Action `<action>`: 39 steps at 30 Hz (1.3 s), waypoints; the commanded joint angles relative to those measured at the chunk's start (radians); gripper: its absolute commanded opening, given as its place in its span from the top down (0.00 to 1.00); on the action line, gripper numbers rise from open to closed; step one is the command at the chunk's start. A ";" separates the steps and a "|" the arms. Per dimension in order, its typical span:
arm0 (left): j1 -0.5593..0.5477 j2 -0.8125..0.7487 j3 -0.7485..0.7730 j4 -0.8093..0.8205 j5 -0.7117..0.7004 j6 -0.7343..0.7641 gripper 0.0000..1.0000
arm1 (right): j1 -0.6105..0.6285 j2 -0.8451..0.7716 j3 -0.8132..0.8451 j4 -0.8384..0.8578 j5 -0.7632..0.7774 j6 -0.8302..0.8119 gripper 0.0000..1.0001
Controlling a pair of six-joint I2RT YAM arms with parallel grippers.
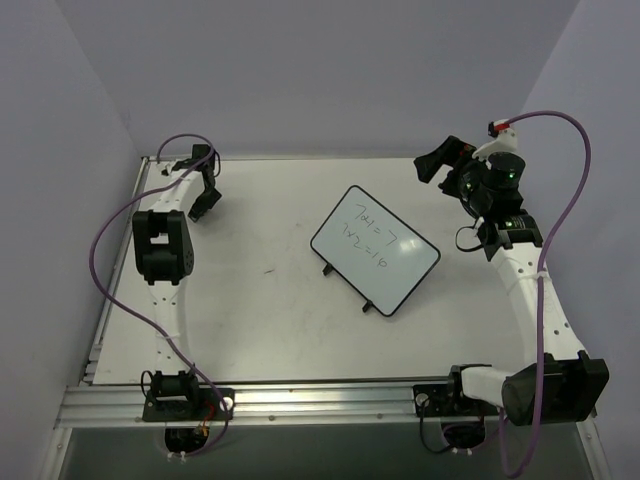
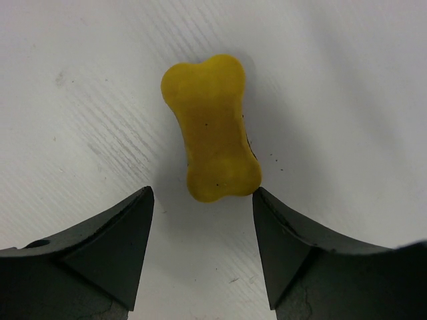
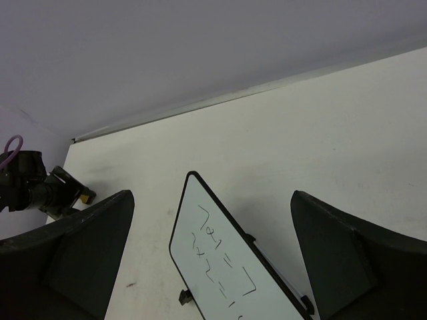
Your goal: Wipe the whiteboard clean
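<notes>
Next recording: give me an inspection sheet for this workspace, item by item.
Surface: white table, faint scuff marks.
Job's things: small black-framed rectangular whiteboard mid-table, dark handwriting not yet erased; yellow bone-shaped block, likely the eraser, lying flat below the left gripper.
Clutter: nothing seen.
Grippers: left gripper open, fingers flanking the block's near end; right gripper open, raised, facing the whiteboard.
Cables: purple cables loop along both arms, off the board.
Surroundings: plain lavender walls.

The whiteboard [image 1: 375, 250] is seen from high above and, obliquely, from the right wrist; left of it, the desk [image 2: 347, 80] is viewed closely downward.
</notes>
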 commanded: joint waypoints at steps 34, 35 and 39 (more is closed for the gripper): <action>0.084 0.071 0.249 -0.121 0.015 -0.073 0.30 | 0.008 -0.003 -0.002 0.034 -0.007 -0.021 0.00; 0.082 0.072 0.250 -0.121 0.019 -0.076 0.30 | 0.008 -0.006 -0.003 0.035 -0.007 -0.023 0.00; 0.085 0.083 0.256 -0.126 0.016 -0.087 0.30 | 0.008 -0.009 -0.003 0.035 -0.007 -0.024 0.00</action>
